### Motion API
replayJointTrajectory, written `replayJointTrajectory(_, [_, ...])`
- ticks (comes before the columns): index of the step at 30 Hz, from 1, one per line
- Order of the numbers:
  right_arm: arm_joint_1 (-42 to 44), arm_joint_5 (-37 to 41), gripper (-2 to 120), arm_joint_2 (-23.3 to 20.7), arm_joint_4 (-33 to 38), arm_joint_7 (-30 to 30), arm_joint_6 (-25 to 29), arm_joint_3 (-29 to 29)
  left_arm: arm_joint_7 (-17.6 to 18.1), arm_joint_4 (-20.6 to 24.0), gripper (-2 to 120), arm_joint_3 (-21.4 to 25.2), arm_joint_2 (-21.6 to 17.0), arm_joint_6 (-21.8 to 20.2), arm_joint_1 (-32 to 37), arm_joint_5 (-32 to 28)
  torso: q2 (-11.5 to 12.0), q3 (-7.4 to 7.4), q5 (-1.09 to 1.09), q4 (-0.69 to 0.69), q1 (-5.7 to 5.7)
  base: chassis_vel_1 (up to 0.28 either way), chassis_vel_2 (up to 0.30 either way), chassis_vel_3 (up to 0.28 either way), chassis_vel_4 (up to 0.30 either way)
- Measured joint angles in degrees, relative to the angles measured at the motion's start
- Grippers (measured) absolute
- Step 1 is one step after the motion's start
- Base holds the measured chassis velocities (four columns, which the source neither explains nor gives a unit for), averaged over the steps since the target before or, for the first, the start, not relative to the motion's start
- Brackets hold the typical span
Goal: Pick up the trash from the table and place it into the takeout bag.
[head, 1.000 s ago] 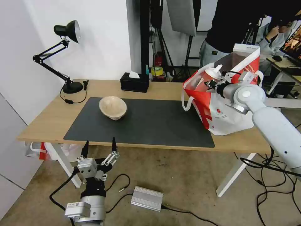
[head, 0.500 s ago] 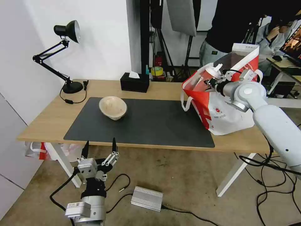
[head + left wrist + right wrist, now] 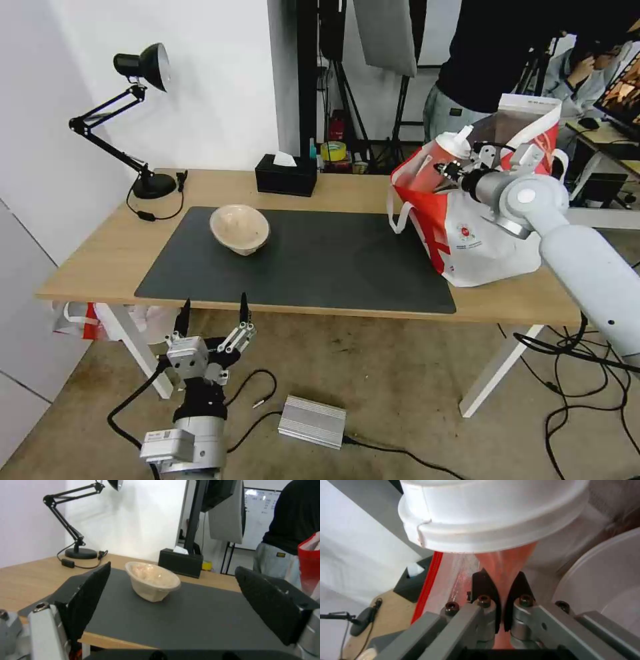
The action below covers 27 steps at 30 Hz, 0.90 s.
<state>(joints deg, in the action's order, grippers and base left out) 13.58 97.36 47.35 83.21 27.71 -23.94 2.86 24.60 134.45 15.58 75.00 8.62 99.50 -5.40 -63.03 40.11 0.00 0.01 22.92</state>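
My right tool (image 3: 448, 168) pinching red translucent cup with white lid (image 3: 445, 152) over red-and-white foil-lined takeout bag (image 3: 477, 233) mouth — cup tilted. Left tool (image 3: 212, 319) spread wide, empty, hanging below worktop (image 3: 100, 253) edge — beige bowl (image 3: 239, 229) nearer it.

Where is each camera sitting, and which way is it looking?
Head view: up on the robot's head, looking down at the table and takeout bag; both arms show, left tool low before the table, right tool at the bag.
Left wrist view: on the left wrist, facing across the table at the beige bowl; its open fingers frame the scene.
Right wrist view: on the right wrist, looking along its shut fingers squeezing the red cup.
Shared: head and left wrist both see the bowl, lamp and tissue box.
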Motion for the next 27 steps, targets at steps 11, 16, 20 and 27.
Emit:
replayJointTrajectory(11, [-0.3, -19.3, 1, -1.0, -0.8, -11.8, 2.5, 4.0, 0.0, 0.1, 100, 0.1, 0.2, 0.0, 0.0, 0.0, 0.0, 0.0, 0.01, -0.02, 0.0, 0.0, 0.0, 0.0, 0.0])
replayJointTrajectory(16, [-0.5, -29.2, 1, -1.3, -1.4, -17.3, 3.7, 6.1, 0.0, 0.0, 100, -0.1, 0.4, 0.0, 0.0, 0.0, 0.0, 0.0, 0.0, 0.0, 0.0, 0.0, 0.0, 0.0, 0.0])
replayJointTrajectory(20, [-0.6, -34.6, 1, -1.3, -2.6, -19.5, 5.1, 6.9, 0.0, 0.0, 100, 0.1, 0.3, 0.0, 0.1, 0.0, 0.0, 0.0, 0.01, -0.01, 0.0, 0.0, 0.0, 0.0, 0.0])
replayJointTrajectory(27, [-0.7, -46.0, 1, -1.7, -4.9, -24.1, 8.9, 8.2, 0.1, 0.0, 100, 0.0, 0.4, 0.0, 0.1, -0.1, 0.0, 0.0, 0.0, 0.0, 0.0, 0.0, 0.0, 0.0, 0.0])
